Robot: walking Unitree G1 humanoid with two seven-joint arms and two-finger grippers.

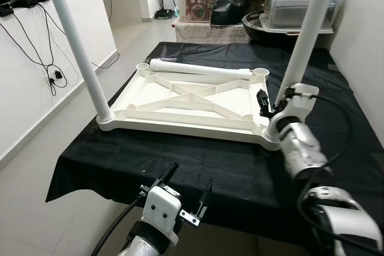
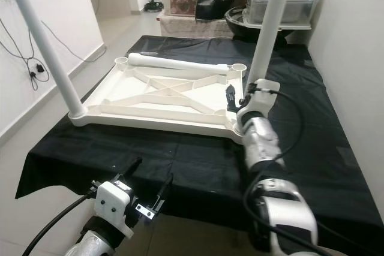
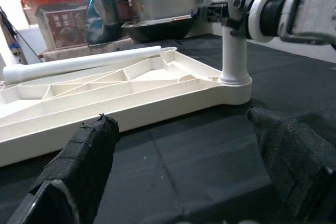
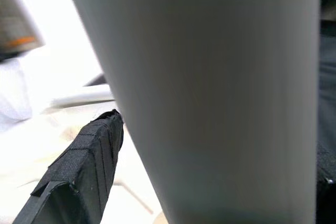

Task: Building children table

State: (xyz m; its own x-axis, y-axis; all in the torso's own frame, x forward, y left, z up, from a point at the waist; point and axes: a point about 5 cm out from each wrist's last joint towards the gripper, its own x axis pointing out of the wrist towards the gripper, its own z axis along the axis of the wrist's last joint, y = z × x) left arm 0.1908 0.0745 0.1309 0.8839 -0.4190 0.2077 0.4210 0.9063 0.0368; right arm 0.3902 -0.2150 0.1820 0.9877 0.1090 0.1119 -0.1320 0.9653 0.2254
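The white table top [image 1: 180,121] lies upside down on the black-covered table [image 1: 180,160]. One white leg [image 1: 78,46] stands upright in its near-left corner. A second upright leg [image 1: 309,28] rises from the near-right corner, and my right gripper [image 1: 273,103] is open at it just above the socket; in the right wrist view this leg [image 4: 210,93] sits between the black fingers [image 4: 79,171]. A loose leg [image 1: 198,69] lies across the far side between two empty sockets. My left gripper [image 1: 189,184] hovers open at the table's front edge, holding nothing.
Plastic storage boxes [image 1: 300,7] and pots [image 1: 264,25] are stacked behind the table. A white wall with dangling cables [image 1: 54,76] runs along the left, with bare floor [image 1: 36,166] beside it. Another wall stands close on the right.
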